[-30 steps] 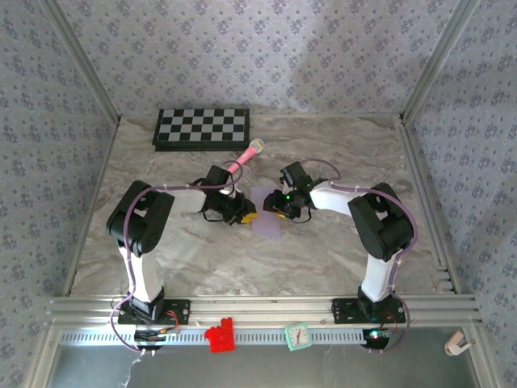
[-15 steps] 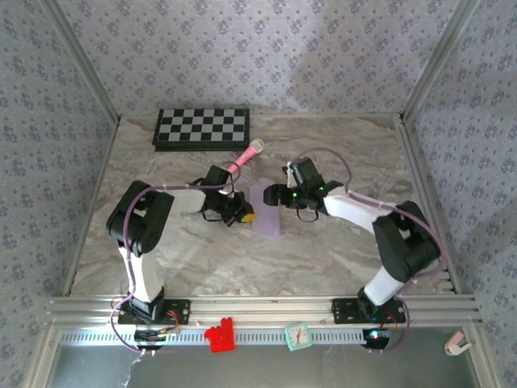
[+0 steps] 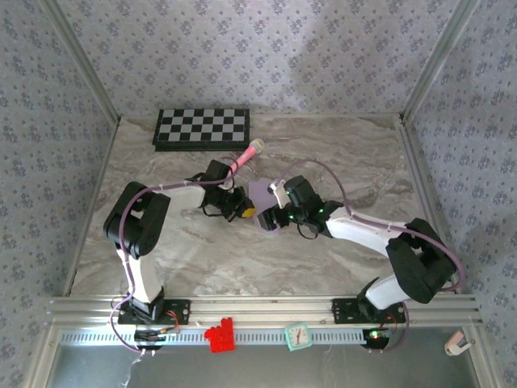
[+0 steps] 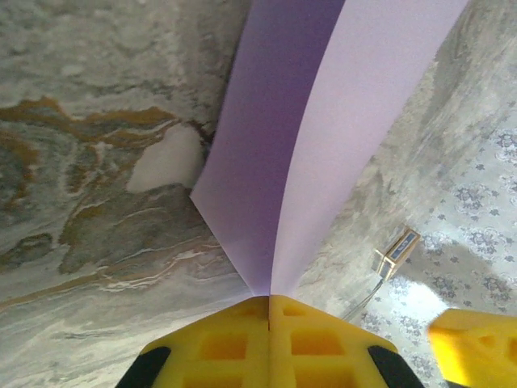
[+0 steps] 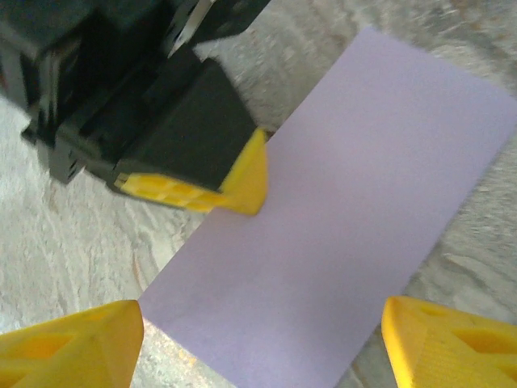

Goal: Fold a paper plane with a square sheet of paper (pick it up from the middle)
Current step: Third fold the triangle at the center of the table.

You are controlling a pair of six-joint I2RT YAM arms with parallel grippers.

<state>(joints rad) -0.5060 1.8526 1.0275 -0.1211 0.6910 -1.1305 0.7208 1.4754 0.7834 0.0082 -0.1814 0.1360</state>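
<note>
Paper sits at the middle of the marbled counter [image 3: 355, 153]: a pale-lavender sheet of paper [image 3: 261, 196], well near of the black-and-white checkered board [image 3: 202, 128] and just near of the pink toy microphone [image 3: 247, 153].

The left fingers [image 4: 263, 314] are pressed together on one edge of the sheet. Seen from the left wrist, two leaves of the doubled paper spread away from the yellow tips, one shaded darker and the other pale. Seen from the right wrist, that same yellow tip meets the sheet's long left edge, and the paper looks like a flat rectangle on the counter.

The right fingers [image 5: 77, 343] stand wide apart, one on either side of the sheet's near end and holding nothing. Whether either one touches the paper cannot be told.

From above, the right wrist covers the near part of the sheet, so its outline there is hidden. The left wrist view cuts off the sheet's far end at the top edge. It also shows only a corner of another yellow finger at the lower right. Any creases beyond the pinched one are too faint to make out.
</note>
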